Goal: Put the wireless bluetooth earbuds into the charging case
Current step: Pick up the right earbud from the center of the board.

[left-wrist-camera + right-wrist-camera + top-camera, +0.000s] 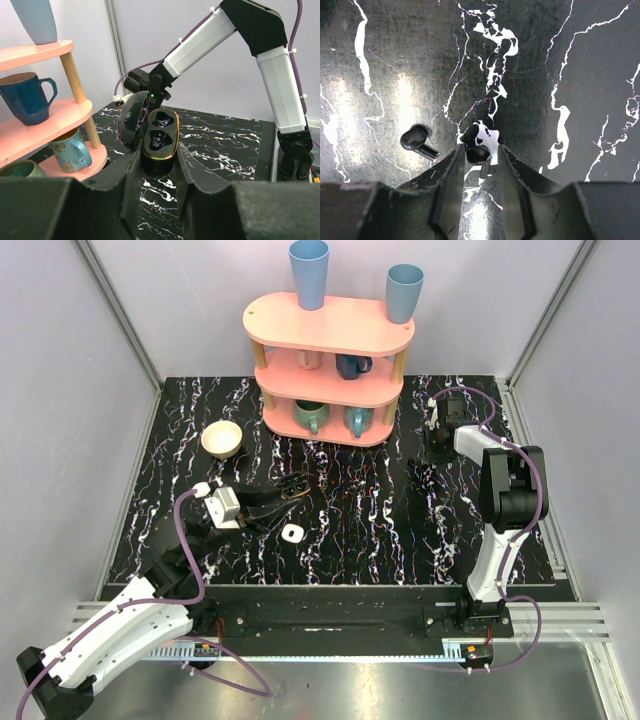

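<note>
White-veined black marble-patterned desk point(400, 530), pale panels on three sides, a pink three-tier shelf point(330, 325) of mugs and cups at the far edge: two robot arms work at opposite ends of one job. At left, the left gripper point(157, 156) is pressed tight on a glossy black, gold-rimmed charging case point(161, 131) in front of the shelf. The lid is swung open and both moulded sockets are empty. Well apart from the case, on the right side of the desk, the right gripper point(480, 148) points straight down. Its fingers are narrowly spread astride a small black stemmed earbud point(477, 155); whether the pads actually bear on it cannot be told from the wrist view. A second earbud point(415, 139), also black, lies on the desk just beside it. A small white rounded-square piece point(292, 533) with a dark centre spot sits on the desk near the case, untouched.

The step in hand looks to be the pickup of the first bud. Done well, it would mean a squeeze across the bulb rather than the thin stem. A straight lift would avoid nudging the neighbour, and the carry across should end with the stem turned to match a socket. The case should be held steady with its lid clear, since a bud dropped on this dark surface would be hard to find.
</note>
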